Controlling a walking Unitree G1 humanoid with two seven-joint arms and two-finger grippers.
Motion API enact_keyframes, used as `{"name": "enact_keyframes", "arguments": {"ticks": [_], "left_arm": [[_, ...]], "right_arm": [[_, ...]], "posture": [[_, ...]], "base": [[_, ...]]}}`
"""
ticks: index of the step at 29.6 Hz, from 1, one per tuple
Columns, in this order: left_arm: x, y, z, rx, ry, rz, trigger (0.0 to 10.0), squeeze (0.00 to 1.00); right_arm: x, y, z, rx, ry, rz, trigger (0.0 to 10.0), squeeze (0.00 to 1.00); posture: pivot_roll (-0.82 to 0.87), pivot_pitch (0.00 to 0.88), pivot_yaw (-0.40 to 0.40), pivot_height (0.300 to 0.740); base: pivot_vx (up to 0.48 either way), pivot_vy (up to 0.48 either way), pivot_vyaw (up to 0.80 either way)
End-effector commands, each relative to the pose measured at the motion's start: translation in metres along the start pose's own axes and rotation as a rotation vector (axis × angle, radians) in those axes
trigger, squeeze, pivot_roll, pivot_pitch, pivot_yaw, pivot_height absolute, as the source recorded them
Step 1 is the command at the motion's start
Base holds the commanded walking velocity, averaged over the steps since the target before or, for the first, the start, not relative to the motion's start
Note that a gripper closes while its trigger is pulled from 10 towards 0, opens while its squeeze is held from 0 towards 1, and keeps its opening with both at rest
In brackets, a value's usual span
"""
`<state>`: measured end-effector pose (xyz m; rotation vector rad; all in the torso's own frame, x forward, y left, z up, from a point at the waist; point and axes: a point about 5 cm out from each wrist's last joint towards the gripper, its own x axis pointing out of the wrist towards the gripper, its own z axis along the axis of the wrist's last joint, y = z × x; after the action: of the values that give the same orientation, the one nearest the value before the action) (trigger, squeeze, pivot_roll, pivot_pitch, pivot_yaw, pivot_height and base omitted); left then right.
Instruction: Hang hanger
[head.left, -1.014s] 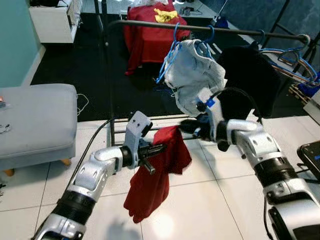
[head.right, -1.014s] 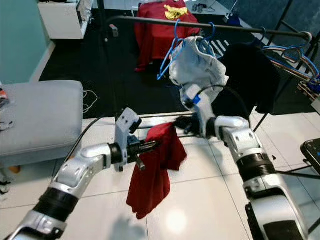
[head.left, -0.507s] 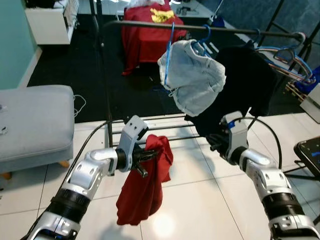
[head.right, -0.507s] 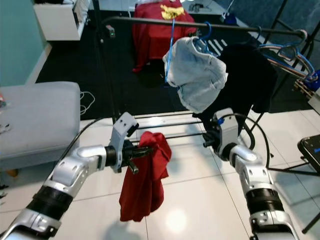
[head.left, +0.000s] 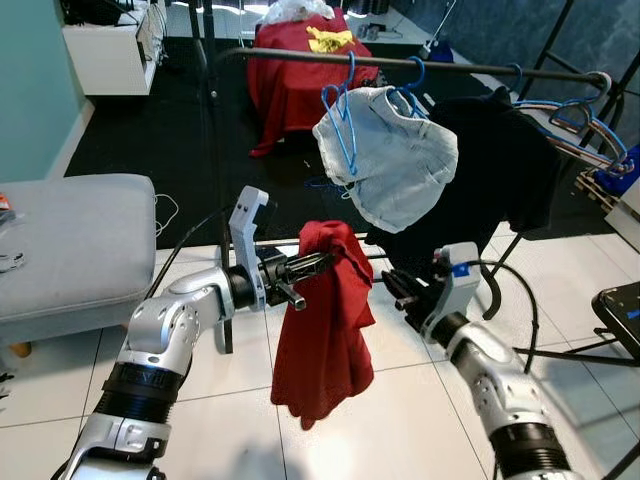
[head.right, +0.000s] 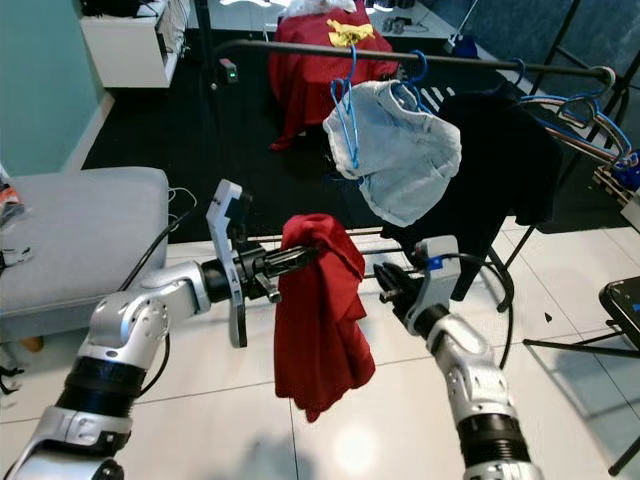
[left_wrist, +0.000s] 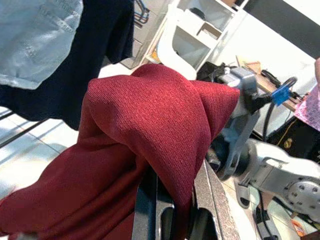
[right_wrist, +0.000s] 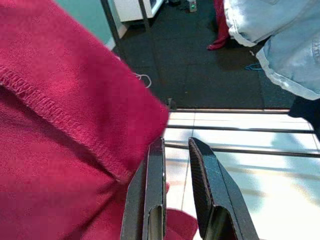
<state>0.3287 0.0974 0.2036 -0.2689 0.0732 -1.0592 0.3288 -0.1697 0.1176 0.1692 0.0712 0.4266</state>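
Now we hold the red garment (head.left: 325, 320) out in front of the clothes rack (head.left: 470, 67), draped over our left claw (head.left: 318, 264), whose fingers are clenched on the top fold of the cloth. The garment hangs down from that claw toward the white tiled floor (head.left: 400, 430), below and nearer to us than the rack's rail. Whether a hanger sits inside the red cloth, we cannot tell.

Our right claw (head.left: 398, 288) sits just beside the garment, on the side under the rack's black garment (head.left: 500, 160). Its fingers (right_wrist: 155, 185) stand slightly parted with a narrow gap between them and nothing in it; the red cloth lies against the outer face of one finger.

On the rail, a light blue denim garment (head.left: 395, 165) hangs from blue hangers (head.left: 342, 120), touching the black garment next to it. More blue hangers (head.left: 575, 115) cluster at the rail's far end. Beyond the rack stands a red-draped piece of furniture (head.left: 295, 70), and off to the rack's other side a grey ottoman (head.left: 70, 240).
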Motion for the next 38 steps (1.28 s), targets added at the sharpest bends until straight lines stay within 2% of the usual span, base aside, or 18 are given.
{"name": "enact_keyframes", "arguments": {"ticks": [1, 6, 9, 11, 12, 13, 14, 21, 25, 26, 27, 28, 29, 30, 31, 36, 37, 38], "left_arm": [[0.004, -0.004, 0.003, 0.0, -0.008, -0.046, 0.0, 0.0], [0.007, -0.007, 0.003, -0.016, -0.011, -0.053, 0.0, 0.0], [0.008, -0.008, 0.003, -0.017, -0.011, -0.054, 0.0, 0.0], [0.008, -0.008, 0.003, -0.019, -0.014, -0.058, 0.0, 0.0], [0.009, -0.008, 0.004, -0.02, -0.016, -0.061, 0.0, 0.0], [0.009, -0.008, 0.004, -0.02, -0.016, -0.061, 0.0, 0.0], [0.009, -0.009, 0.005, -0.021, -0.018, -0.063, 0.0, 0.0], [0.008, -0.013, 0.007, -0.045, -0.052, -0.088, 0.0, 0.0], [0.008, -0.013, 0.007, -0.045, -0.052, -0.088, 0.0, 0.0], [0.008, -0.013, 0.008, -0.06, -0.068, -0.09, 0.0, 0.0], [0.008, -0.013, 0.008, -0.06, -0.068, -0.09, 0.0, 0.0], [0.007, -0.013, 0.009, -0.07, -0.082, -0.089, 0.0, 0.0], [0.007, -0.013, 0.009, -0.07, -0.082, -0.089, 0.0, 0.0], [0.008, -0.012, 0.012, -0.075, -0.094, -0.091, 0.0, 0.0], [0.008, -0.012, 0.014, -0.076, -0.101, -0.093, 0.0, 0.0], [0.008, -0.012, 0.015, -0.076, -0.104, -0.096, 0.0, 0.0], [0.009, -0.012, 0.016, -0.075, -0.103, -0.099, 0.0, 0.0], [0.009, -0.012, 0.016, -0.075, -0.103, -0.099, 0.0, 0.0]], "right_arm": [[0.001, 0.002, -0.002, 0.012, -0.012, -0.004, 10.0, 0.0], [0.008, 0.015, -0.003, 0.111, -0.002, 0.091, 10.0, 0.0], [0.009, 0.017, -0.002, 0.129, -0.009, 0.101, 10.0, 0.0], [0.012, 0.019, 0.001, 0.169, -0.031, 0.113, 10.0, 0.0], [0.015, 0.02, 0.007, 0.229, -0.069, 0.114, 10.0, 0.0], [0.015, 0.02, 0.007, 0.229, -0.069, 0.114, 10.0, 0.0], [0.017, 0.021, 0.011, 0.272, -0.095, 0.116, 10.0, 1.0], [0.016, 0.018, 0.011, 0.382, -0.128, 0.085, 10.0, 1.0], [0.016, 0.018, 0.011, 0.382, -0.128, 0.085, 10.0, 1.0], [0.014, 0.02, 0.009, 0.443, -0.13, 0.107, 10.0, 1.0], [0.014, 0.02, 0.009, 0.443, -0.13, 0.107, 10.0, 1.0], [0.013, 0.022, 0.004, 0.522, -0.131, 0.115, 10.0, 0.75], [0.013, 0.022, 0.004, 0.522, -0.131, 0.115, 10.0, 0.75], [0.011, 0.023, -0.001, 0.601, -0.123, 0.127, 10.0, 0.0], [0.01, 0.023, -0.004, 0.65, -0.117, 0.134, 10.0, 0.0], [0.01, 0.023, -0.006, 0.677, -0.107, 0.137, 10.0, 0.0], [0.009, 0.031, -0.008, 0.684, -0.054, 0.195, 10.0, 0.0], [0.009, 0.031, -0.008, 0.684, -0.054, 0.195, 10.0, 0.0]], "posture": [[-0.08, 0.102, -0.06, 0.74], [-0.08, 0.088, -0.062, 0.74], [-0.08, 0.083, -0.061, 0.74], [-0.08, 0.083, -0.058, 0.74], [-0.08, 0.082, -0.055, 0.74], [-0.08, 0.082, -0.055, 0.74], [-0.08, 0.082, -0.055, 0.74], [-0.08, 0.082, -0.071, 0.74], [-0.08, 0.082, -0.071, 0.74], [-0.08, 0.082, -0.071, 0.74], [-0.08, 0.082, -0.071, 0.74], [-0.07, 0.079, -0.068, 0.74], [-0.07, 0.079, -0.068, 0.74], [-0.07, 0.078, -0.066, 0.74], [-0.07, 0.078, -0.065, 0.74], [-0.08, 0.078, -0.064, 0.74], [-0.08, 0.08, -0.062, 0.74], [-0.08, 0.08, -0.062, 0.74]], "base": [[0.0, 0.0, 0.0], [0.0, 0.0, 0.0], [0.0, 0.0, 0.0], [0.0, 0.0, 0.0], [0.0, 0.0, 0.0], [0.0, 0.0, 0.0], [0.0, 0.0, 0.0], [0.0, 0.0, 0.0], [0.0, 0.0, 0.0], [0.0, 0.0, 0.0], [0.0, 0.0, 0.0], [0.0, 0.0, 0.0], [0.0, 0.0, 0.0], [0.0, 0.0, 0.0], [0.0, 0.0, 0.0], [0.0, 0.0, 0.0], [0.0, 0.0, 0.0], [0.0, 0.0, 0.0]]}}
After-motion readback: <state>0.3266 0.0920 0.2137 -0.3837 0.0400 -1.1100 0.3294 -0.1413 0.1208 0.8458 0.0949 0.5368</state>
